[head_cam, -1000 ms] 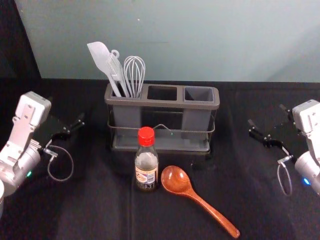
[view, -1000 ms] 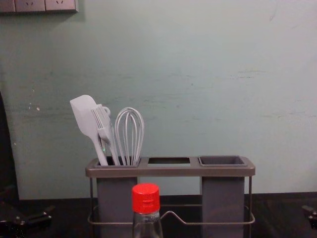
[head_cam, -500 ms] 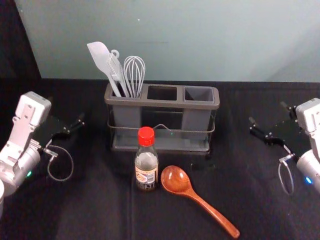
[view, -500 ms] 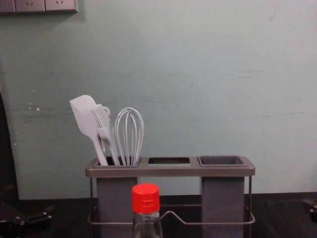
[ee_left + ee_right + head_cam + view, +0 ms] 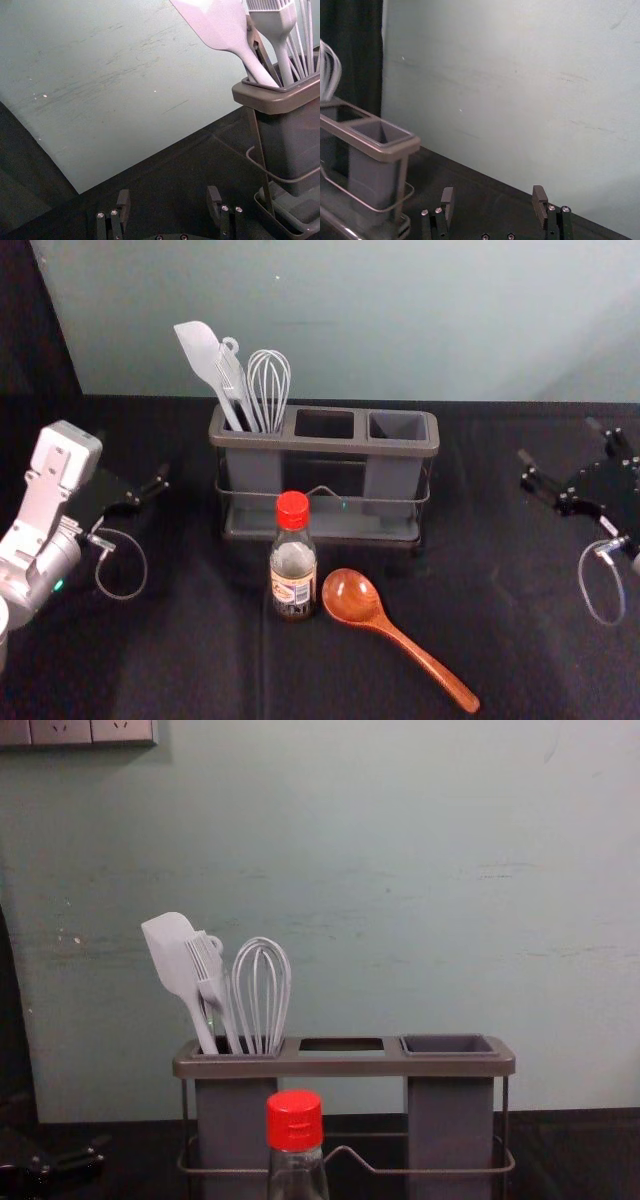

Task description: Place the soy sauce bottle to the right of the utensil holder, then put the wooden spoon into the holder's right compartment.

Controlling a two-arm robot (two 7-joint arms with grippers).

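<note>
Right gripper [image 5: 558, 440]: out to the right of the utensil holder [image 5: 325, 448], well apart from it; my jaws are spread wide, with nothing in their grip.
Right wrist view: between my right gripper's [image 5: 493, 197] two fingers lie dark cloth and pale wall; the holder's right compartment [image 5: 381, 133] stands off beyond them, its opening plain from above.
Left gripper [image 5: 132, 456]: parked to the left of the holder, jaws also wide apart and holding nothing.
Left wrist view: the holder's left end comes up large, the spatula [image 5: 217, 25] and brush [image 5: 280, 25] rising from its left compartment.
Soy sauce bottle [image 5: 293, 565]: upright on the black cloth [image 5: 190, 660], in front of the holder; the head view gives me its label and dark contents, the chest view its red cap and clear neck against the holder.
Wooden spoon [image 5: 351, 598]: the head view has it lying on the cloth, bowl just beside the bottle, handle slanting toward me and to the right.
Whisk [image 5: 268, 390]: in the left compartment with the spatula and brush.
Sockets [image 5: 62, 732]: high on the wall at the chest view's left.
</note>
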